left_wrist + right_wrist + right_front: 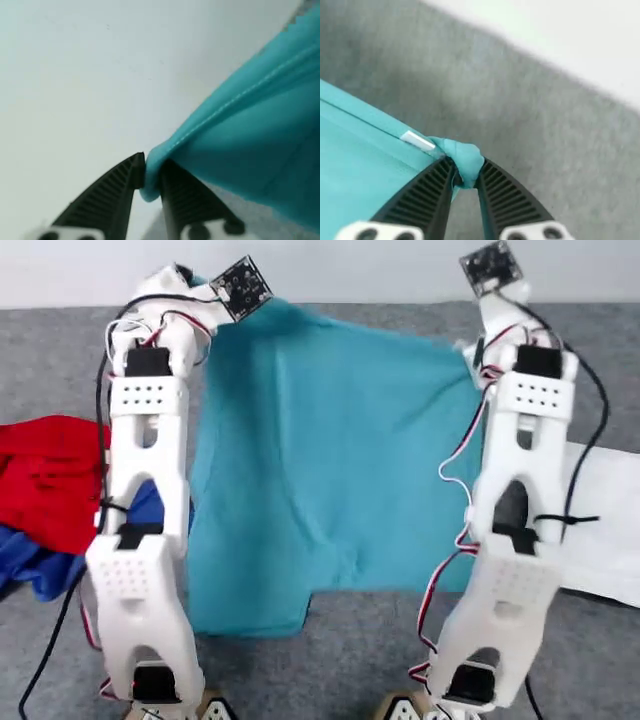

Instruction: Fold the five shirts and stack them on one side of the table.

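Grey table (370, 665) carried the teal shirt (320, 470), spread across its middle. Left gripper (147, 181) and right gripper (465, 175) each clenched a far corner of it, probably so that edge would lift evenly for folding.

Looks like a robotics lab bench: grey felt-covered table (360, 660), bare white wall (370, 265) behind, two white plastic arms (145, 440) (wiring (441, 472) left exposed) standing side by side.
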Controlling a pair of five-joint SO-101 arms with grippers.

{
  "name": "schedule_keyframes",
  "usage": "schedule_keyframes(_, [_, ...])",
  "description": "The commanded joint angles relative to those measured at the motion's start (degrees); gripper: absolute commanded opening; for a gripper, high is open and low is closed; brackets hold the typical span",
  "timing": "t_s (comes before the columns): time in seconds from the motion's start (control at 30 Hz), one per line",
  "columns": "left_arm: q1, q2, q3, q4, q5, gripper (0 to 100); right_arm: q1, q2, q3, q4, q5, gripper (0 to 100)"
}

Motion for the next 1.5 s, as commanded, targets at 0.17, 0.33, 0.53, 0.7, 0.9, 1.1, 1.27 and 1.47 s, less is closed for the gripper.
schedule_keyframes(0.17, [-0.70, 16.79, -29.05, -2.81, -2.90, 1, -1.98, 13.49, -28.48, -1.45, 3.87, 0.9])
schedule_keyframes(0.33, [-0.62, 22.24, -41.89, 5.45, -2.90, 1, -2.86, 19.56, -40.18, 2.68, 3.87, 0.9])
schedule_keyframes(0.53, [0.44, 22.33, -51.65, 31.38, -2.90, 1, -2.42, 20.79, -47.12, 18.24, 3.87, 0.9])
schedule_keyframes(0.7, [0.70, 17.41, -51.30, 53.63, -2.90, 1, -2.33, 19.56, -48.09, 33.71, 5.54, 0.9])
schedule_keyframes(0.9, [0.35, 14.86, -51.03, 63.38, -1.05, 1, -2.33, 18.77, -47.91, 44.26, 6.59, 0.9])
schedule_keyframes(1.1, [-0.26, 11.52, -49.36, 63.56, 1.76, 1, -1.54, 18.51, -47.82, 44.44, 4.57, 0.9])
schedule_keyframes(1.27, [-0.35, 0.18, -32.22, 63.65, 1.32, 1, -1.45, 14.02, -42.29, 44.44, 4.31, 0.9])
schedule_keyframes(1.47, [1.14, -20.75, 3.82, 63.38, -2.73, 1, -1.71, -4.18, -12.04, 44.18, 4.40, 1.1])
